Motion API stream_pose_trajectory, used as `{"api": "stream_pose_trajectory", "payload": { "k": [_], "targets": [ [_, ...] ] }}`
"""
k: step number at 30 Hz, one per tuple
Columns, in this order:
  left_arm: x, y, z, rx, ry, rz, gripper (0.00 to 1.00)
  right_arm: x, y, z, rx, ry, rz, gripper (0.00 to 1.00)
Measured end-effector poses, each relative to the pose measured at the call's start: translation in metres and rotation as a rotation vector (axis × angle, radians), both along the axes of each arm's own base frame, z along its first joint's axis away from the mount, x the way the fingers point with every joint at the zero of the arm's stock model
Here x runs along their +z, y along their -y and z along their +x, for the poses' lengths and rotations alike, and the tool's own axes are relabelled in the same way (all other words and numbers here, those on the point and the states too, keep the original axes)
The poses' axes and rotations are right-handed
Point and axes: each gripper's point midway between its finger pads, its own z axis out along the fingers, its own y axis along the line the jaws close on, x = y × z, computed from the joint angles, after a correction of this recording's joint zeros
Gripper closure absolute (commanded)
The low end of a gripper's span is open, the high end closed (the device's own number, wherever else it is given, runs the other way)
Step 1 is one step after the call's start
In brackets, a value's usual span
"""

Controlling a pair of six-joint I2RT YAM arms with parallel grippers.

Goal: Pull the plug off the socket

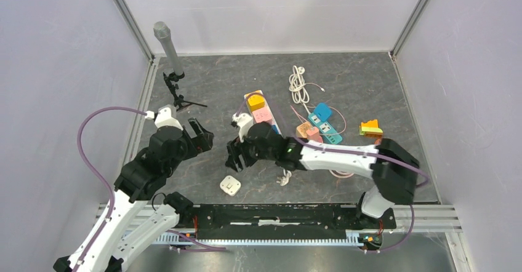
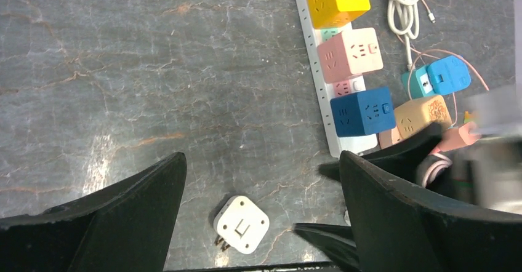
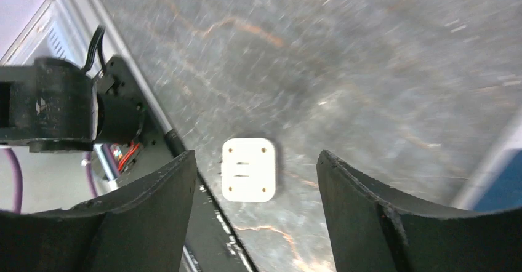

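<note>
1 white plug (image 3: 248, 170) loose on desk (image 1: 369, 87), just below right gripper (image 3: 255, 161): jaws apart, empty. Left gripper (image 2: 261, 161) wide, empty. 1 power strip (image 2: 321, 93) holds yellow cube (image 2: 337, 0), pink cube (image 2: 349, 53), blue cube (image 2: 363, 112).

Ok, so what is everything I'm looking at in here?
plug: one, white, lying loose near the table's front edge
power strip: one, white, mid-table
cube adapters: three, yellow, pink, dark blue, in a row on the strip
loose adapters: several, blue, tan, pink, orange, right of the strip
coiled cable: one, white, far side
microphone: one, grey, on a black stand, far left
table: one, dark grey marble
left gripper: one, black, open, empty
right gripper: one, black, open above the plug
</note>
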Motion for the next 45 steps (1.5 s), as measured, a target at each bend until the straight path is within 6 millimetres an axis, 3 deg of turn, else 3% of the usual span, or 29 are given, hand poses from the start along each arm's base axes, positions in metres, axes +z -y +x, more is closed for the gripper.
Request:
{"api": "stream_pose_trajectory", "payload": {
  "k": [4,7,9,11,15,22,26,32,36,38,42,45],
  "targets": [
    [-0.001,0.007,0.008,-0.022,0.024,-0.003,0.0,0.051,0.033,0.036,-0.12,0.126,0.033,0.02],
    [-0.005,0.015,0.017,-0.042,0.034,-0.009,0.0,0.077,0.071,0.065,-0.267,0.23,0.024,0.02],
    [-0.009,0.024,0.023,-0.065,0.033,-0.017,0.0,0.081,0.091,0.076,-0.341,0.267,-0.004,0.02],
    [-0.011,0.031,0.028,-0.083,0.032,-0.026,0.0,0.077,0.106,0.085,-0.4,0.283,-0.045,0.02],
    [-0.013,0.042,0.039,-0.107,0.032,-0.035,0.0,0.048,0.123,0.096,-0.448,0.265,-0.154,0.02],
    [-0.014,0.051,0.041,-0.142,0.037,-0.057,0.0,-0.024,0.132,0.099,-0.457,0.161,-0.353,0.02],
    [-0.023,0.058,0.038,-0.177,0.008,-0.067,0.0,-0.052,0.135,0.098,-0.449,0.116,-0.432,0.05],
    [-0.035,0.067,0.035,-0.217,-0.037,-0.075,0.0,-0.058,0.13,0.106,-0.457,0.109,-0.425,0.21],
    [-0.041,0.074,0.038,-0.228,-0.067,-0.086,0.0,-0.058,0.128,0.112,-0.467,0.123,-0.411,0.25],
    [-0.047,0.078,0.041,-0.225,-0.09,-0.098,0.0,-0.057,0.127,0.114,-0.471,0.135,-0.406,0.36],
    [-0.065,0.093,0.05,-0.227,-0.162,-0.133,0.0,-0.056,0.127,0.116,-0.467,0.156,-0.397,0.48],
    [-0.079,0.108,0.056,-0.237,-0.219,-0.174,0.0,-0.055,0.128,0.114,-0.451,0.169,-0.381,0.5]
  ]
}}
